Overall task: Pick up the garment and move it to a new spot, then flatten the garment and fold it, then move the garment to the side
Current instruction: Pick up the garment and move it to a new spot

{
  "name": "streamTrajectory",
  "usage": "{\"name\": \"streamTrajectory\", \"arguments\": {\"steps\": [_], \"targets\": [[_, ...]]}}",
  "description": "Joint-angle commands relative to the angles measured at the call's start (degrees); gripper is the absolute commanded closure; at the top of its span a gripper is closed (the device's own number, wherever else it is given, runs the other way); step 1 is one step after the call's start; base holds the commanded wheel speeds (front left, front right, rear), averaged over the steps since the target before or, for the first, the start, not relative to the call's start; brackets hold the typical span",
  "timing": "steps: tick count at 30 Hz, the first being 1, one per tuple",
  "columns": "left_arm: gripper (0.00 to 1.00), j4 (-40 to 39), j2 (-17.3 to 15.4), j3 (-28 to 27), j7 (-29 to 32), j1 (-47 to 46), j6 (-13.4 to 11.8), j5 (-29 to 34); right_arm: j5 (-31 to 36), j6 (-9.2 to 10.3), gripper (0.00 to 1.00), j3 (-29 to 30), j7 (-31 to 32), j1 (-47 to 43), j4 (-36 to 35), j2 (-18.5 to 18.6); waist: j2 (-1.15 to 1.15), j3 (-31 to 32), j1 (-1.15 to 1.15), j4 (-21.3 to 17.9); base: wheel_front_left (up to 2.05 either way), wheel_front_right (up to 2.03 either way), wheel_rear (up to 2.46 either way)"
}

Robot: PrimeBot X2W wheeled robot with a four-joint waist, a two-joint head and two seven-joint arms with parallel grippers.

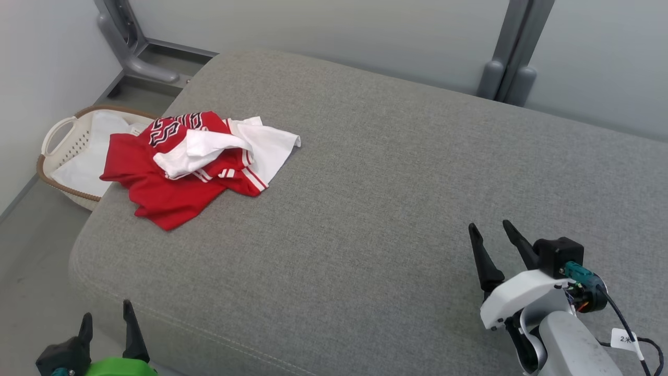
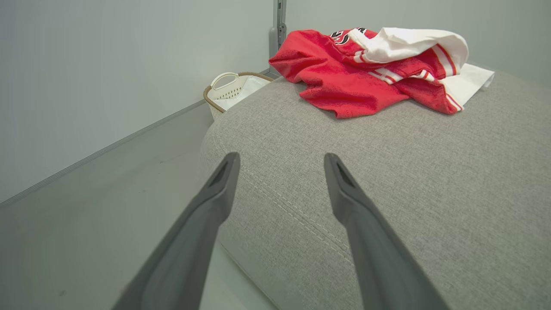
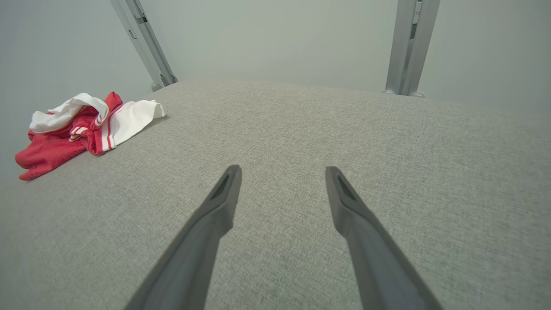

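A crumpled red and white garment (image 1: 193,162) with black lettering lies in a heap at the far left of the grey cushioned surface (image 1: 376,209), partly over its left edge. The same garment (image 2: 370,69) shows ahead in the left wrist view, and the garment (image 3: 82,125) lies far left in the right wrist view. My left gripper (image 1: 107,316) hangs open at the near left corner, well short of the garment, nothing between its fingers. My right gripper (image 1: 490,230) stands open over the near right of the surface, far from the garment, and holds nothing.
A white basket (image 1: 62,151) with a brown rim stands on the floor beside the surface's left edge, holding white cloth. Grey metal posts (image 1: 509,57) and a wall stand behind. The basket (image 2: 228,88) also shows past the left gripper (image 2: 280,161).
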State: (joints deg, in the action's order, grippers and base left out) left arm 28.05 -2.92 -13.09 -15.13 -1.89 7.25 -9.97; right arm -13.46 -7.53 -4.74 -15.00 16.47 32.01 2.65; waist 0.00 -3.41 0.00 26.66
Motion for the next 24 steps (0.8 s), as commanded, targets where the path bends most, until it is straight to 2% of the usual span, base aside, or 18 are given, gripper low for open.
{"name": "streamTrajectory", "arguments": {"steps": [1,5,9,17,24], "targets": [[0.0,0.41,-0.24,0.52,0.0,-2.16,0.26,-0.73,-0.16,0.09,0.0,0.36,-0.25,0.82,-0.26,0.48,0.0,-1.92,0.0,0.39,0.0,0.0,0.0],[0.0,1.48,-3.87,5.66,0.0,-6.28,0.26,-7.04,1.49,0.09,0.0,-0.13,-0.25,2.48,-1.54,0.45,0.0,-4.68,0.0,-0.66,0.0,0.0,0.0],[0.0,1.01,-9.72,9.43,0.0,-12.8,0.28,-14.56,3.61,0.09,0.0,-0.53,-0.25,4.96,-2.86,0.46,0.0,-8.78,0.0,-1.93,0.0,0.0,0.0],[0.0,3.62,-20.83,18.93,0.01,-24.87,0.29,-25.09,6.76,0.09,0.0,-2.93,-0.25,10.07,-5.31,0.45,0.0,-16.66,0.0,-5.28,0.0,0.0,0.0],[0.0,10.36,-26.8,28.86,0.01,-34.38,0.3,-33.94,7.38,0.09,0.0,-4.11,-0.25,12.4,-7.31,0.4,0.0,-21.69,0.0,-9.1,0.0,0.0,0.0]]}}
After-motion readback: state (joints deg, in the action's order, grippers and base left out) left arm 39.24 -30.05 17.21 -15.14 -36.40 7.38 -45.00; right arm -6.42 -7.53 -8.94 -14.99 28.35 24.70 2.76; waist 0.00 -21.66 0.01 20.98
